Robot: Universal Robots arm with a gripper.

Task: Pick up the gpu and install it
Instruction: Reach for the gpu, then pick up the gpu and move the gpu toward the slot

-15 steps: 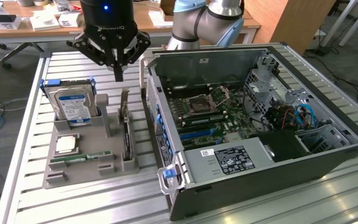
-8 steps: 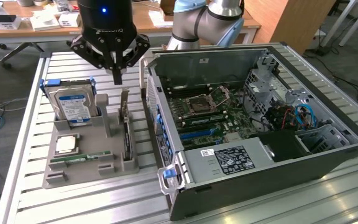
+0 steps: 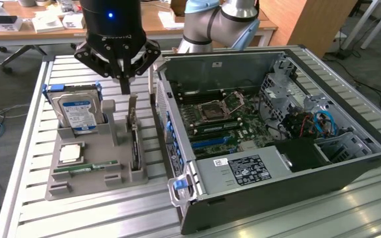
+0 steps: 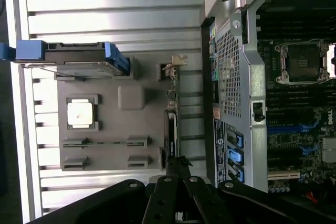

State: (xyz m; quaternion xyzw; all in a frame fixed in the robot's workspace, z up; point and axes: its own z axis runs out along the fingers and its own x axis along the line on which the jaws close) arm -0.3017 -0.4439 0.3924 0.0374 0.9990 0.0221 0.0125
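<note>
One arm (image 3: 111,20) points straight down; end effector (image 3: 124,88), clenched and empty, hangs just above the gpu (image 3: 135,136) standing edge-up in its holder (image 3: 91,181).

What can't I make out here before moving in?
gpu flat faces: edge-on in both views.
gpu's near end: wrist view, covered by the gripper.
Motherboard slots: wrist view, cut off at the picture's edge; exterior view, too small.
Hard drive label text: exterior view, too small.

The slatted table (image 3: 78,218) is bare brushed metal, the parts holder (image 3: 78,187) matt grey plastic, the gripper (image 3: 124,90) smooth black.
</note>
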